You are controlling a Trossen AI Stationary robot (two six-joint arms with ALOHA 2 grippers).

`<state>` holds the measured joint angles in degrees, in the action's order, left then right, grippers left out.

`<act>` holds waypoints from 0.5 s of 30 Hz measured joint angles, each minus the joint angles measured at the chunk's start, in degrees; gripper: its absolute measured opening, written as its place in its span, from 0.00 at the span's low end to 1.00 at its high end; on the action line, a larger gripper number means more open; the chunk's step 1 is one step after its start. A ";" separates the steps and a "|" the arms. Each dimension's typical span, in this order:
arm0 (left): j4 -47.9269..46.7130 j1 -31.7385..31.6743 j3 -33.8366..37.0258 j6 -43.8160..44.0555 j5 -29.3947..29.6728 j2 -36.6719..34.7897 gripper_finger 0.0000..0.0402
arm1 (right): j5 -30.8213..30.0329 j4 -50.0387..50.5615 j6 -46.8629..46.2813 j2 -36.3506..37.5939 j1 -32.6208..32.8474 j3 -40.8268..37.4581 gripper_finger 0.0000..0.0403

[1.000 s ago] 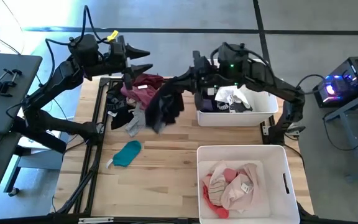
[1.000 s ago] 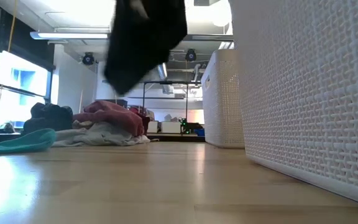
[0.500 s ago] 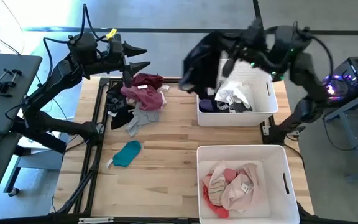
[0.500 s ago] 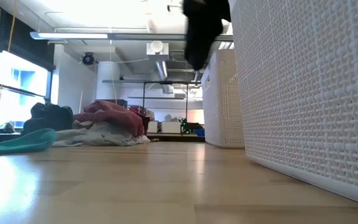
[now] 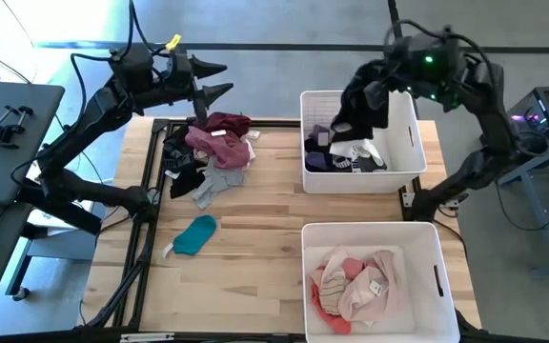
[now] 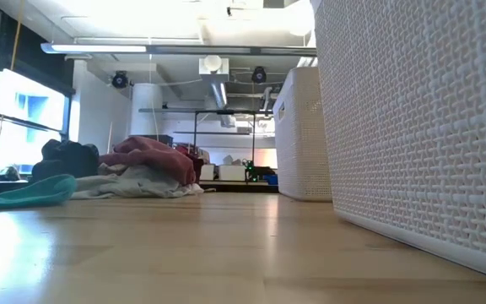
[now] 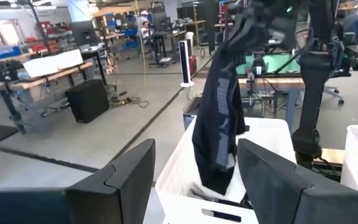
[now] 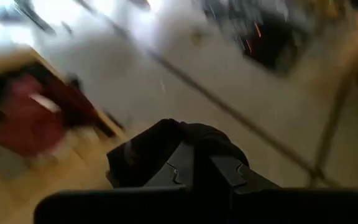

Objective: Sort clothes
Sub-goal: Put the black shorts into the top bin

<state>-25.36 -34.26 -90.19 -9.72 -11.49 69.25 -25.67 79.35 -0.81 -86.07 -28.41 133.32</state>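
Black garment [image 5: 358, 107] hangs from right hand [image 5: 389, 78]; two bins [image 5: 408, 129].

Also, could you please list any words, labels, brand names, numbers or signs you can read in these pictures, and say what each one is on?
No text can be read in any view.
White tags on the maroon garment and the pink garment: too small to read.
Blue bins on shelves in the left wrist view: any labels too small to read.
Right wrist view: blurred, nothing legible.

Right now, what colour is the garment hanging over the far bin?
Black garment, clearest in the high view.
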 joint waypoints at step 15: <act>-0.04 0.02 0.00 3.34 0.06 0.31 0.54 | 2.89 10.78 -6.95 -4.54 -14.14 -17.29 0.01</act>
<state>-25.41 -34.24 -90.19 -6.39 -11.42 69.56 -22.77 90.13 -7.76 -90.61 -42.56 116.03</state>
